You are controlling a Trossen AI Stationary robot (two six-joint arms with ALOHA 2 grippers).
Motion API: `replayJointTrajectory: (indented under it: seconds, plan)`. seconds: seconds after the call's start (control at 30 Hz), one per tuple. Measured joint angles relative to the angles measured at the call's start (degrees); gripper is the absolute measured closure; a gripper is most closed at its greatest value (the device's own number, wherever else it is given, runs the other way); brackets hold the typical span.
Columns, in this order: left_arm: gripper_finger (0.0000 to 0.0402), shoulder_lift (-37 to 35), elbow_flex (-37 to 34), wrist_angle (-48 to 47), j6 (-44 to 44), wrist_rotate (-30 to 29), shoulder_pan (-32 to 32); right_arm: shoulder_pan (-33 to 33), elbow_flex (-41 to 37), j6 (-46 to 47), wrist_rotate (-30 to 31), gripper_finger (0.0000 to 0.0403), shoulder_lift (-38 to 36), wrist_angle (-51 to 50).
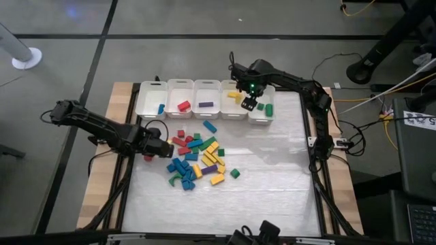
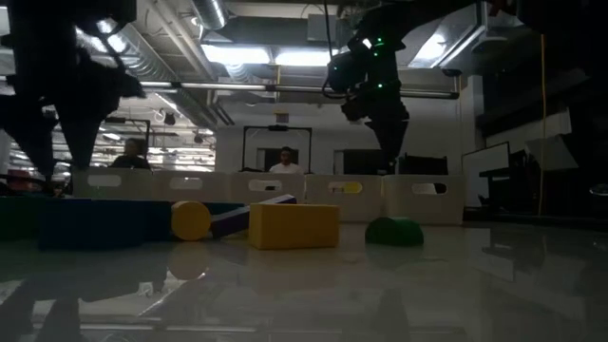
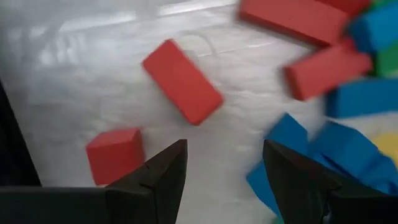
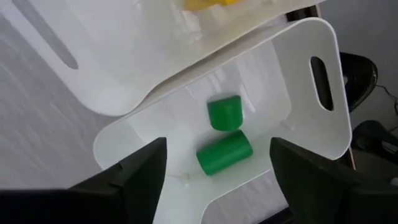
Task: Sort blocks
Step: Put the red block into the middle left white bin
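The left gripper (image 1: 165,147), jaws released, hangs at 9 o'clock of the blocks (image 1: 199,158) piled mid-surface; a red bar (image 3: 182,81) ahead lies slantwise to them. The right gripper (image 1: 249,103), released, stands over the green bin (image 1: 261,119).

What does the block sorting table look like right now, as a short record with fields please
Right gripper: open, above the rightmost bin
Rightmost bin contents: two green blocks
Left gripper: open, low over the table at the pile's left edge, near red blocks
Unsorted pile: mixed colours, mid-table
Other bins: blue, red, purple and yellow pieces, one colour each
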Motion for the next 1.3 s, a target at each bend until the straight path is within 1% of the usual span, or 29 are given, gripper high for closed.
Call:
replayJointTrajectory:
  seconds: [0.17, 0.37, 0.53, 0.8, 1.1, 1.3]
  plan:
    - [0.0204, 0.0, -2.7, 0.7, -7.3, 0.0, 0.0, 0.0, 0.0, 0.0, -1.2, 0.0123, 0.0, 1.7]
    - [0.0204, 0.0, -5.3, 4.6, -11.6, 0.0, 0.9, 0.0, 0.0, 0.0, -1.2, 0.0123, 0.0, 4.3]
    - [0.0204, 0.0, -6.4, 5.8, -12.2, -0.2, 2.8, 0.0, 0.0, 0.0, -1.2, 0.0123, 0.0, 5.5]
    - [0.0204, 0.0, -9.8, 12.1, -12.2, -0.3, 6.2, 0.0, 0.0, 0.0, -1.2, 0.0123, 0.0, 5.8]
    - [0.0204, 0.0, -12.0, 13.4, -13.3, -0.2, 8.8, 0.0, 0.0, 0.0, -1.2, 0.0123, 0.0, 6.7]
    - [0.0204, -0.1, -12.7, 13.4, -13.2, 3.6, 9.5, 0.0, 0.0, 0.0, -1.2, 0.0123, 0.0, 8.2]
